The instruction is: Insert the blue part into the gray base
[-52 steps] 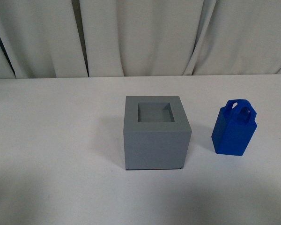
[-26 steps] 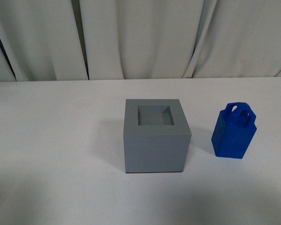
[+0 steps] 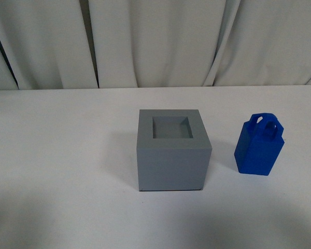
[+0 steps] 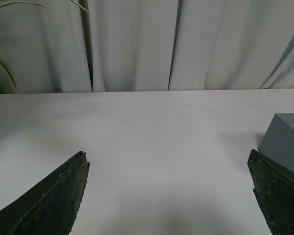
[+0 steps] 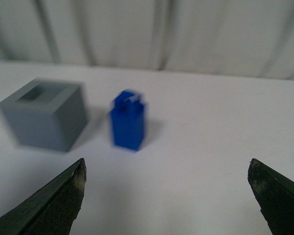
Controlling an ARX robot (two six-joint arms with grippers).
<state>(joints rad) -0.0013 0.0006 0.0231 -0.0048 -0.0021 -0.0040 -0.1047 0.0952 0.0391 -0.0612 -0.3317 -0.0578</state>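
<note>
Progress nil: nothing gripped, nothing inserted.

Left gripper (image 4: pixel 167 156) is spread wide, with only bare white table (image 4: pixel 152 127) between its jaws, so it holds nothing. Gray base (image 4: pixel 284 142) sits ahead of it and out past one fingertip. Only a corner shows at the frame edge in the left wrist view, and there is no contact.

Front view shows neither arm. Gray base (image 3: pixel 171 155) stands upright mid-table, the square recess in its top face empty and facing up. Blue part (image 3: pixel 259 148) stands upright on the table near the base, on the right arm's side, with a clear gap between them and its loop handle on top.

Right gripper (image 5: pixel 166 164) is also spread wide and empty. The right wrist view is blurred. Blue part (image 5: pixel 129 122) lies ahead of this gripper, beyond the fingertips and nearer one finger than the midline, not between the jaws. Gray base (image 5: pixel 44 117) is further out past that same finger, near the part.

Done: no task step, judging by the layout.

Left to do:
- The right gripper, being nearest, reaches forward to the blue part and closes on it, likely at the handle or upper body.
- It lifts the part and carries it over the recess.
- It lines up square to square, lowers the part in and lets go.

The left gripper looks placed to steady the base if needed, but I cannot tell if that is the plan.
</note>
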